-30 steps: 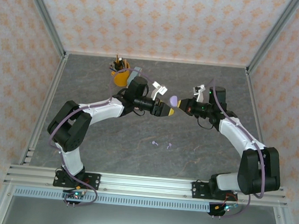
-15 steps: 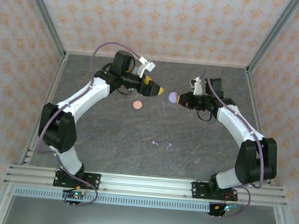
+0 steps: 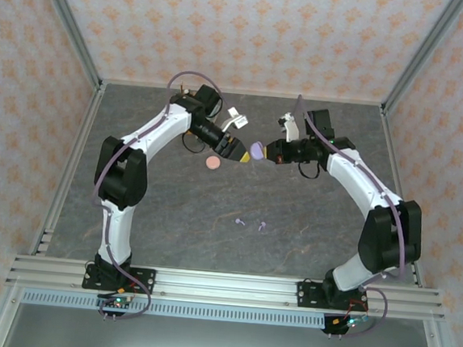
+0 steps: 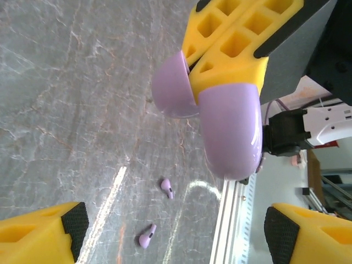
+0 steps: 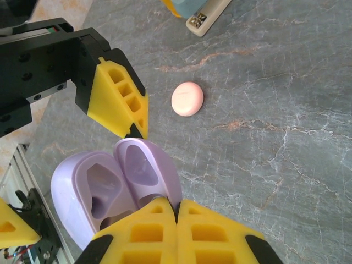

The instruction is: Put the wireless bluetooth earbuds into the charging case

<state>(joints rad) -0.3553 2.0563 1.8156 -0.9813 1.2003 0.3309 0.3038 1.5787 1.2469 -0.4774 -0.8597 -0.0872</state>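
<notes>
- Left gripper [image 4: 176, 223]: fingers spread wide, holding nothing. It hangs above the middle of the table [image 3: 177, 234], with its tips just beside the charging case [image 4: 231, 126].
- Right gripper [image 5: 177, 212]: fingers pressed together on the charging case, pinching it where its two halves meet. The case is held in the air, opposite the other gripper.
- Charging case: lilac, lid open. Both hollows look bare and face the right wrist camera. The left wrist camera sees only the rounded outer shells.
- Earbuds [image 3: 240, 221]: two lilac ones lie on the table, near each other but not touching. They sit toward the near edge, about midway between the two arm bases.
- Deciding relation: the earbuds lie below both grippers and well apart from them, toward the near edge. Neither arm is clearly nearer. Only the left arm's fingers are free, so that arm is judged to take over the case next, freeing the right gripper for the earbuds.
- Long axis: in the left wrist view both stems lie flat on the table at different angles. Each earbud would probably need its own wrist turn before the fingers close across it.
- Pink disc [image 5: 187, 99]: rests on the table just on the far side of the middle, under the left arm's reach. It is judged to have no part in the coming move.
</notes>
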